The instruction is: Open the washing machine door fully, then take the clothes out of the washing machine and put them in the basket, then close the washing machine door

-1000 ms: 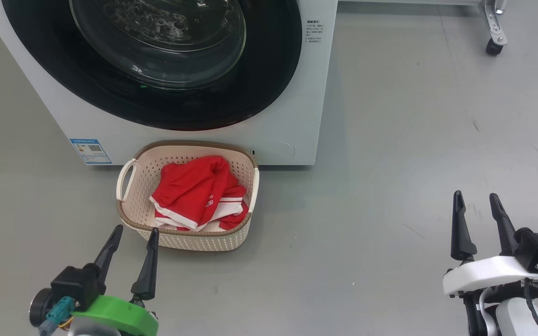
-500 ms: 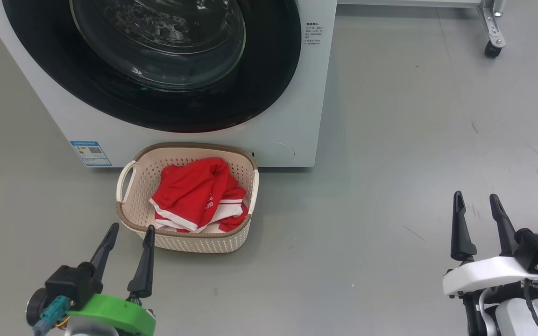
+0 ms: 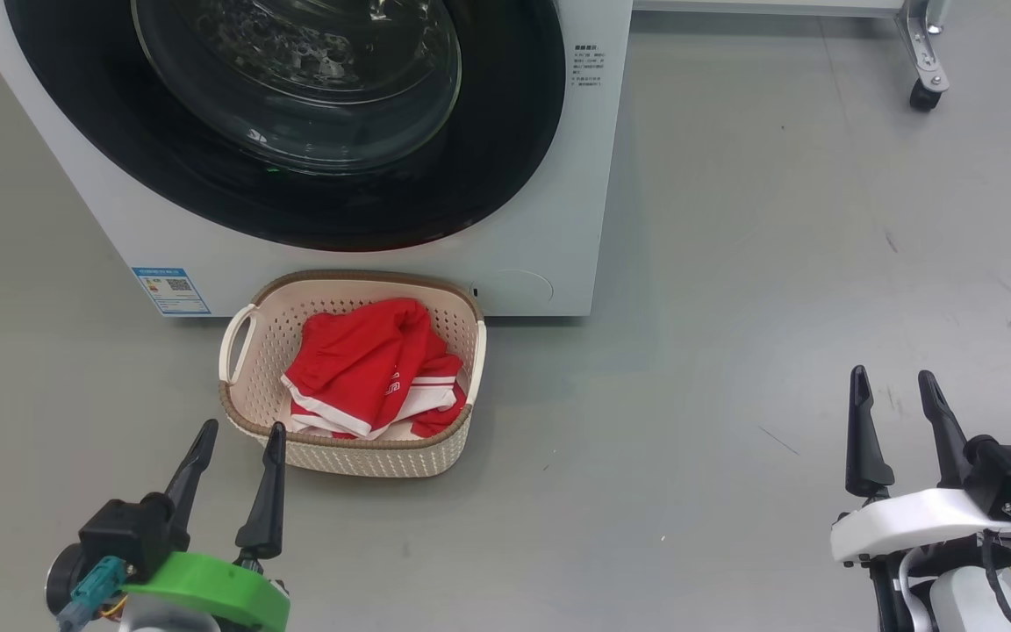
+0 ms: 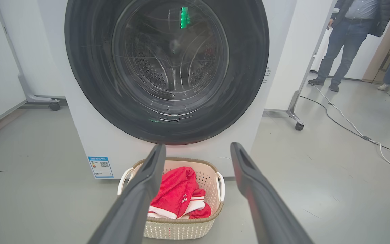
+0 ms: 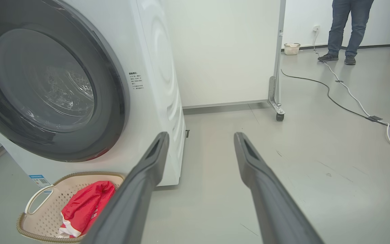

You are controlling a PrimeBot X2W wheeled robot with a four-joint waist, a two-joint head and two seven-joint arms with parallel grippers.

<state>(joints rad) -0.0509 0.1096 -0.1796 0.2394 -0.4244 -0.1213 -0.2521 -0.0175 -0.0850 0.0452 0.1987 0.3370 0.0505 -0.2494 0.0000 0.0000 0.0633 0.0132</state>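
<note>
Fingers point(image 3: 266, 500) of the left gripper point(image 3: 243, 427) are spread apart and nothing is held between them; the right gripper point(image 3: 891, 375) is spread likewise and is empty. The left gripper is found just in front of the basket point(image 3: 365, 458), at its near left corner, close but not touching, with the fingers pointed toward it. The right gripper is seen well apart, far to the right of the basket, so the left arm is the nearer one. The long axis of the basket is laid from left to right, along the washing machine point(image 3: 558, 246), which stands directly behind it. Red clothes point(image 3: 356, 360) with white trim are heaped inside the basket, below its rim. Above and behind the basket the washing machine door point(image 3: 505, 132) is seen flat against the machine, so it is judged to be shut. Through its glass the drum point(image 4: 147, 73) is seen, and no cloth is noticed in it. The task is therefore judged to be barely begun.
</note>
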